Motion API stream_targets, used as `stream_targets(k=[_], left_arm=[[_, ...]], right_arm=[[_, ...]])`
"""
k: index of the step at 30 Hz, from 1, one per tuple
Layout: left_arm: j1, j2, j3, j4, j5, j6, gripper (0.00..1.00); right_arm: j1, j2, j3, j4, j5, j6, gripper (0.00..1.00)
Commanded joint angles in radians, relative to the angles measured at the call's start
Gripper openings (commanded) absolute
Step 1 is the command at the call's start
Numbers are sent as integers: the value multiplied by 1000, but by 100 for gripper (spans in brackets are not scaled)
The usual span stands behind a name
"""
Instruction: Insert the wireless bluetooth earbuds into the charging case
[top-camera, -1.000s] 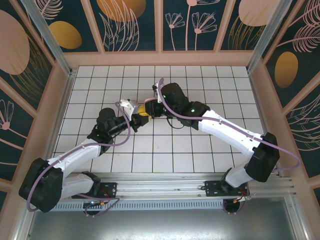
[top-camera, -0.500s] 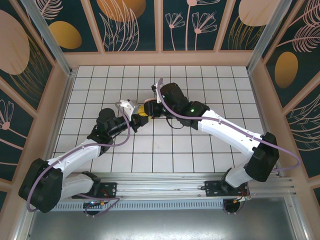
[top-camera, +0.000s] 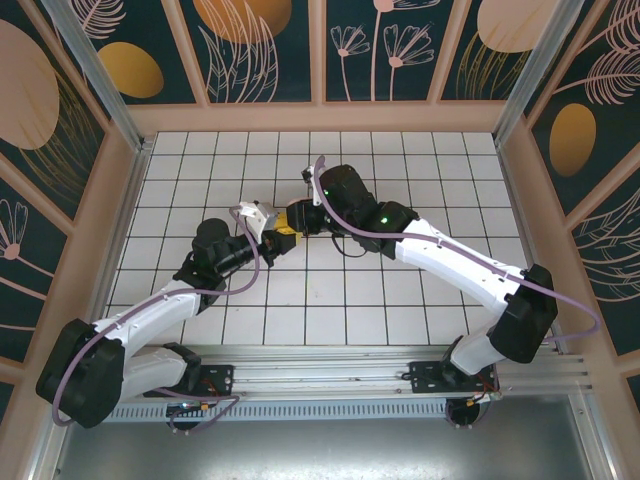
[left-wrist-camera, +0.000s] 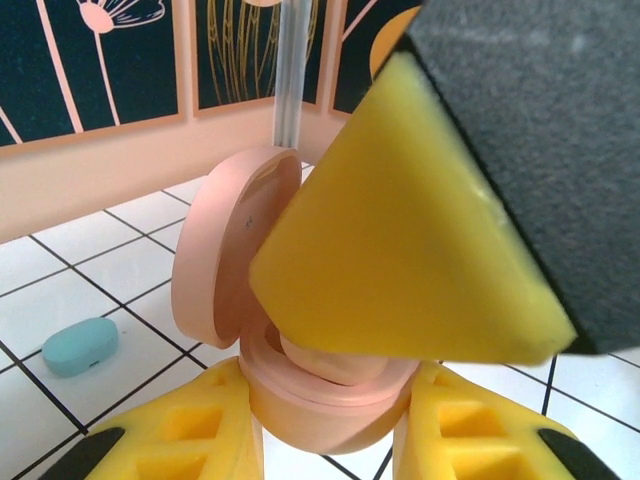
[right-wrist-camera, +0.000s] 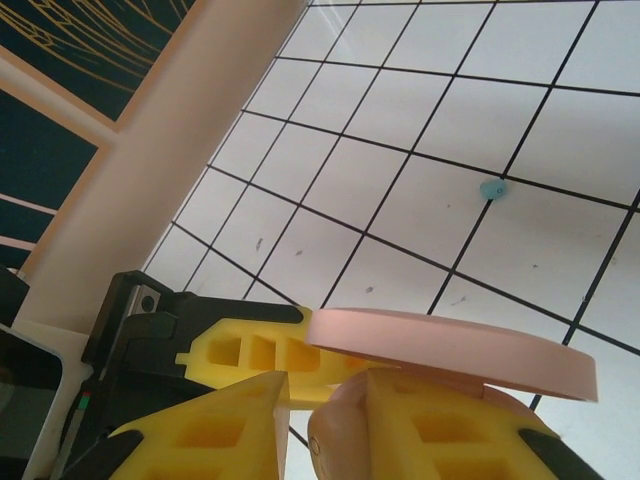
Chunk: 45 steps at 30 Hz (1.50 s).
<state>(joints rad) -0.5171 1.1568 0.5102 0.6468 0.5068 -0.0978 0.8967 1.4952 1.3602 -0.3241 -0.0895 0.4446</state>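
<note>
Item 1. Left claw (top-camera: 272, 236): mid-worktop (top-camera: 400, 160), meeting the right claw (top-camera: 297, 220) tip to tip. Seen from the left wrist, the left claw (left-wrist-camera: 325, 430) is closed on the base of the pink case (left-wrist-camera: 320, 405), one yellow finger on each side.

Item 2. Pink case: oval and upright in that grip, above the white tiles. Its lid (left-wrist-camera: 225, 250) is swung open to the left on its hinge. From the right wrist the lid (right-wrist-camera: 450, 350) reads as a flat pink disc just above the right fingers.

Item 3. Right claw (right-wrist-camera: 330, 420): fingers narrowly apart, opening around a pale rounded nub, the pink earbud (right-wrist-camera: 335, 435). From the left wrist one of its yellow pads (left-wrist-camera: 400, 230) hangs over the open case, tip inside the rim. How deep the earbud sits cannot be told.

Item 4. Teal earbud (right-wrist-camera: 491, 188): a tiny nub loose on a tile, on a grout line, well apart from both claws.

Item 5. Teal case (left-wrist-camera: 80, 346): closed, flat on a tile left of the pink case.
</note>
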Motion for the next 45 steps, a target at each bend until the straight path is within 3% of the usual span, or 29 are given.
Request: stream_targets(k=[1,31,35,41,45], left_arm=[[2,-32,-2,50,16,13,12],[2,-27,-3,43,10,23,12],[1,-40,15,27,31,15,12],[0,-73,45,-34,38,27,12],[1,-74,62,-32,56,12,12]], right_arm=[[-4,16,46,-18,43,-10,27],[-16,-64,114,-17,21,-42,27],[-97,-89,119,-52,-23,-37,30],[-255,-136,59,1,-192,14,32],[-297,-121,62,20,-267,19,32]])
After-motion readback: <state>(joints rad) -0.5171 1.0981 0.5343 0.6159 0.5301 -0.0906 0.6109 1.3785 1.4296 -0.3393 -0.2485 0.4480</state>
